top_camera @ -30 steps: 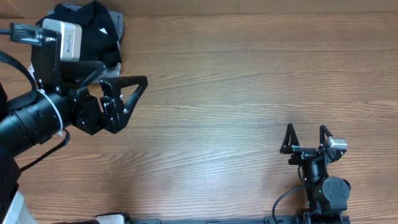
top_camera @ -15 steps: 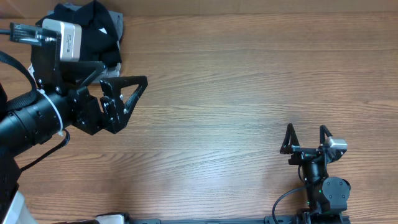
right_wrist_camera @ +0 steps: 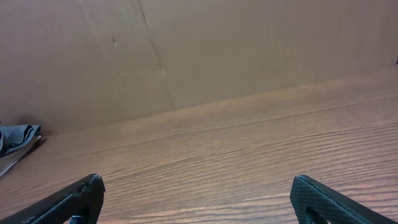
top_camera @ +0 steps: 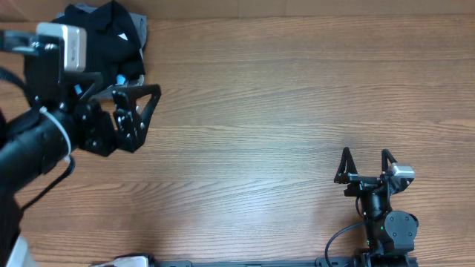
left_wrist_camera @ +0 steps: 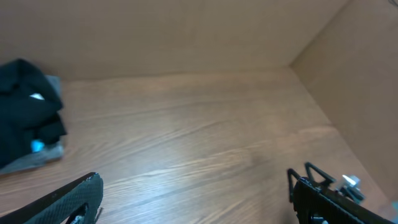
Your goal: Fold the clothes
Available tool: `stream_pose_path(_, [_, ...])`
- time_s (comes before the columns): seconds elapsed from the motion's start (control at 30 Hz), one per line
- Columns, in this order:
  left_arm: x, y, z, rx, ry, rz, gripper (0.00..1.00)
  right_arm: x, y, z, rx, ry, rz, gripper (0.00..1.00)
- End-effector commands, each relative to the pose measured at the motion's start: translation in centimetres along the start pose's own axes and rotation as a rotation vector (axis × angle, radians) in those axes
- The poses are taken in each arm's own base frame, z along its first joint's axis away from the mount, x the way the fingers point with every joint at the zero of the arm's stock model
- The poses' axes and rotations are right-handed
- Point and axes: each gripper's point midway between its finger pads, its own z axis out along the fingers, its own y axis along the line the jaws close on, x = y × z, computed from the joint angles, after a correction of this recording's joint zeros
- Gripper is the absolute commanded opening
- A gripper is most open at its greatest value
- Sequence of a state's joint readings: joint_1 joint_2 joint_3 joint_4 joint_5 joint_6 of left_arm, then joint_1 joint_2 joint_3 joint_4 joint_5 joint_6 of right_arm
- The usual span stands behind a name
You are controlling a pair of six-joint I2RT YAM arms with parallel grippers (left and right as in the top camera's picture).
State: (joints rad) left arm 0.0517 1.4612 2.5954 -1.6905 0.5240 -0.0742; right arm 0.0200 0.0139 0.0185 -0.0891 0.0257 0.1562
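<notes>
The clothes point(top_camera: 111, 30) lie bunched at the worktop's point(top_camera: 282, 111) upper left, while the left tool point(top_camera: 148, 111) just below them and the right tool point(top_camera: 365, 159) at lower right both gape empty.

This looks like a robot lab, not a home. From above, a big black left arm point(top_camera: 44, 141) with a white camera box point(top_camera: 63, 48) on it reaches in at the left side of the frame, and a small right arm point(top_camera: 382, 215) with a wire sits at the bottom right, both at one wood table point(top_camera: 282, 111). Plain brown cardboard walls point(right_wrist_camera: 186, 50) stand round the table and fill the top of both wrist views.
</notes>
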Motion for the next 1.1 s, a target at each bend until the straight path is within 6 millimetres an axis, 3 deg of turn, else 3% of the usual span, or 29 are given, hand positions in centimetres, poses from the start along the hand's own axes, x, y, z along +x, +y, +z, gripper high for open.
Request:
stream_pose_path(0.0, [0.9,-0.8,-3.2,-0.055,-0.065,0.029,1.00,0.1,0.0,0.0,-0.003,-0.007,-0.004,1.00])
stream_pose_path(0.27, [5.4,-0.6,-6.0,-0.134,-0.092,0.035,1.00,0.1,0.0,0.0,-0.002,-0.007,-0.003,1.00])
stream_pose_path(0.5, [10.0,0.3,-4.7,-0.109,-0.186,0.075,1.00,0.1,0.0,0.0,-0.003,-0.007,-0.003,1.00])
stream_pose_path(0.67, [13.6,1.2,-2.0,-0.050,-0.282,0.124,1.00,0.1,0.0,0.0,-0.003,-0.007,-0.003,1.00])
stream_pose_path(1.07, [21.4,7.6,8.4,-0.039,-0.438,0.188,1.00,0.1,0.0,0.0,-0.003,-0.007,-0.004,1.00])
